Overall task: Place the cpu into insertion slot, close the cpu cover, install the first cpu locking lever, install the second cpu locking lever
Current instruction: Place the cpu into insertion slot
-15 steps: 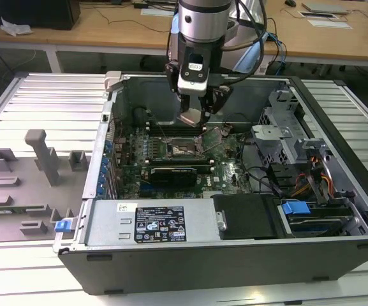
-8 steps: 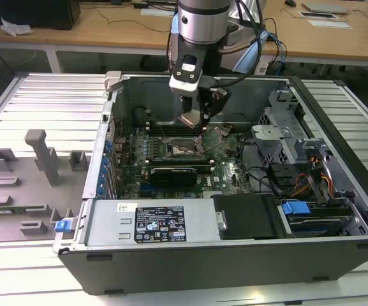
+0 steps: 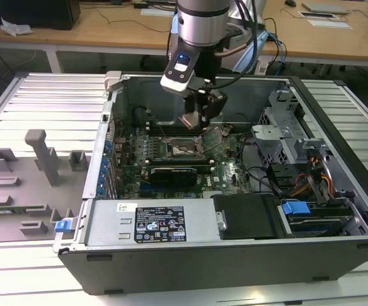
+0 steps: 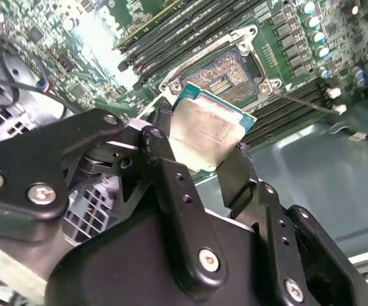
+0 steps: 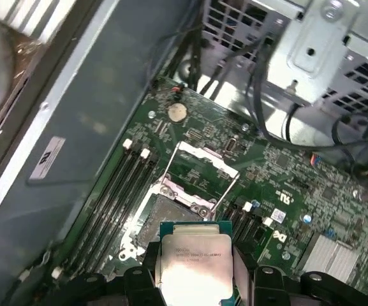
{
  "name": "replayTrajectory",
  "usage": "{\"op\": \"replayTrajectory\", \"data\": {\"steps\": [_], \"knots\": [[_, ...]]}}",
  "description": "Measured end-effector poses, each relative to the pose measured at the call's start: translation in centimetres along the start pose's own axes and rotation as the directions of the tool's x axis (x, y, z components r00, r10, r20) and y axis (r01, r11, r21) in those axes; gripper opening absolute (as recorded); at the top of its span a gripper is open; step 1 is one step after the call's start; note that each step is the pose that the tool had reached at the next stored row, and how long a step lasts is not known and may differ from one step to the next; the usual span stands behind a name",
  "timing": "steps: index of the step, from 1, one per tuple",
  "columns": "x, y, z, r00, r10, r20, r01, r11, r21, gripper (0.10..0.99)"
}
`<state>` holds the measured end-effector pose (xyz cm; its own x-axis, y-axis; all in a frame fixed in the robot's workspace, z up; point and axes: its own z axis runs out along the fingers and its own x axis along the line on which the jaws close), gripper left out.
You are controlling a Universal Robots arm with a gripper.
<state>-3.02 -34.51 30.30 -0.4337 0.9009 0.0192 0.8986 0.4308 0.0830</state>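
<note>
Second wrist view puts the claw [image 4: 203,152] nearest us, its black fingers [image 4: 164,159] clenched on opposite edges of the cpu [image 4: 210,127], which sits tilted between them with its metal plate toward the camera. Beyond it lies the insertion slot [image 4: 227,71], contacts bare. In the exterior view we see the chip hanging at the slot's twelve o'clock, apart from it. The cpu cover [image 3: 217,134] stands raised at three o'clock. The open computer case [image 3: 337,127] rests on the ribbed bench [image 3: 37,102].
</note>
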Motion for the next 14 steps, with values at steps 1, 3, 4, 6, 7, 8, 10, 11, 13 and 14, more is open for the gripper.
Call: {"op": "replayTrajectory", "data": {"steps": [1,3,4,6,7,8,10,11,13,14], "knots": [[0.00,-0.01,0.05,0.9996,0.029,0.0024,-0.029,0.9996,-0.001,0.537],[0.00,-0.01,0.13,0.9976,0.069,0.0058,-0.069,0.9976,-0.002,0.537],[0.00,-0.01,0.18,0.9959,0.090,0.0075,-0.090,0.9959,-0.002,0.537],[-0.01,-0.03,0.30,0.9885,0.151,0.0124,-0.151,0.9886,-0.004,0.537],[-0.01,-0.03,0.34,0.9859,0.167,0.0136,-0.167,0.9860,-0.004,0.537],[-0.01,-0.03,0.38,0.9819,0.189,0.0154,-0.189,0.9820,-0.005,0.537],[-0.01,-0.05,0.57,0.9657,0.259,0.0208,-0.259,0.9660,-0.008,0.537],[-0.01,-0.06,0.69,0.9579,0.286,0.0229,-0.286,0.9582,-0.009,0.537],[-0.02,-0.08,1.01,0.9404,0.339,0.0271,-0.339,0.9408,-0.011,0.537],[-0.02,-0.10,1.22,0.9315,0.363,0.0289,-0.362,0.9319,-0.013,0.537]]}}
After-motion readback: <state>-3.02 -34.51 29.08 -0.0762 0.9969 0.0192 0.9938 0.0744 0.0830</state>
